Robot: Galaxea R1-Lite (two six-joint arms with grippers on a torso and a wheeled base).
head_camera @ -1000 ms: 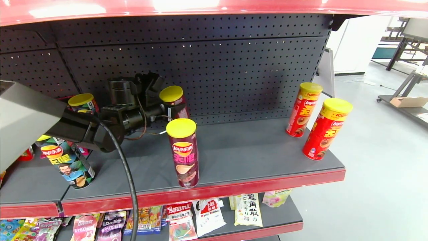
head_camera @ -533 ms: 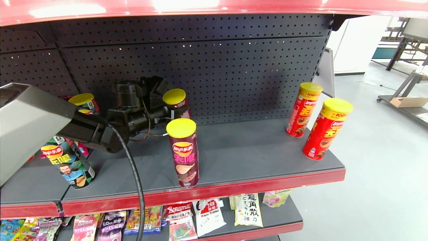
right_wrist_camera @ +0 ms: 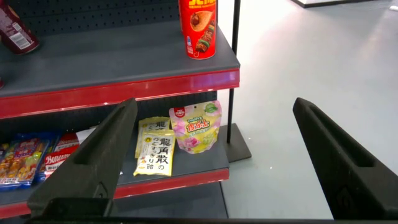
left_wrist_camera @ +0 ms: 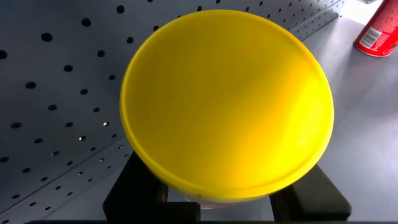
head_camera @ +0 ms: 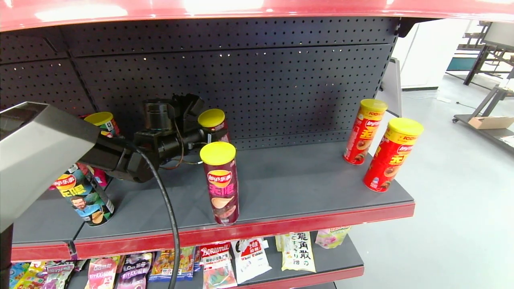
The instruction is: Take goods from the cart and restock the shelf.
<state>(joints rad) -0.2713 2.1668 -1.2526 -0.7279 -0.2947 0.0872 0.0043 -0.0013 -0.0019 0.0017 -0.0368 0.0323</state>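
Observation:
My left gripper (head_camera: 202,134) is shut on a maroon chip can (head_camera: 214,125) with a yellow lid, held close to the pegboard at the back of the grey shelf (head_camera: 289,180). In the left wrist view the can's lid (left_wrist_camera: 227,102) sits between the two dark fingers (left_wrist_camera: 134,193). The can's base is hidden behind a second maroon can (head_camera: 220,186) that stands at the shelf's front edge. My right gripper (right_wrist_camera: 221,162) is open and holds nothing, out in front of the shelf's right end.
Two red cans (head_camera: 364,132) (head_camera: 392,155) stand at the shelf's right end. A colourful can (head_camera: 82,196) and a yellow-lidded can (head_camera: 100,120) stand at the left. Snack bags (head_camera: 297,251) lie on the lower shelf. Open grey floor (head_camera: 461,200) lies to the right.
My left arm has carried the maroon can a little to the right and down toward the shelf. The other cans have not moved.

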